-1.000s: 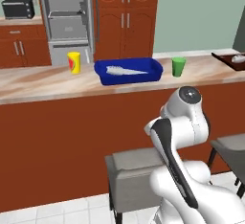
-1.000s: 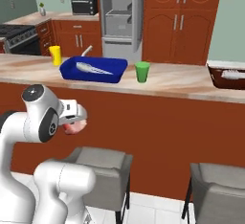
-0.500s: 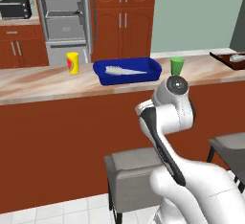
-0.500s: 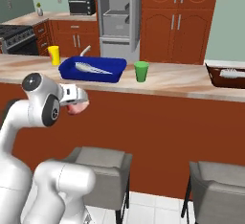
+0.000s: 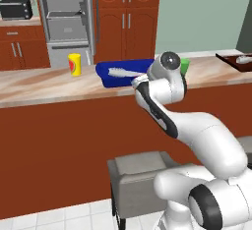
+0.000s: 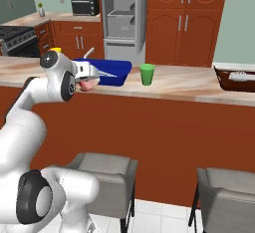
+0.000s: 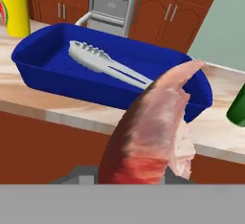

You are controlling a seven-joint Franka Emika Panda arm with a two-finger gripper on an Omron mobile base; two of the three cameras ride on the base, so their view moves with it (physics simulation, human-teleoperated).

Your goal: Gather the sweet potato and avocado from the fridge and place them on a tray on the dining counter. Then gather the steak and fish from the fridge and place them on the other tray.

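In the left base view the arm reaches toward the blue tray (image 5: 118, 71) on the table (image 5: 44, 89). In the right base view the fingers (image 6: 92, 77) grip the steak (image 6: 87, 84) at the tray's near edge. In the hand view the steak (image 7: 153, 132) hangs just before the tray, which holds white tongs (image 7: 103, 64).

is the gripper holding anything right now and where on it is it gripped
Yes, the gripper holds the steak, pinched at its lower, redder end; the rest rises toward the blue tray.
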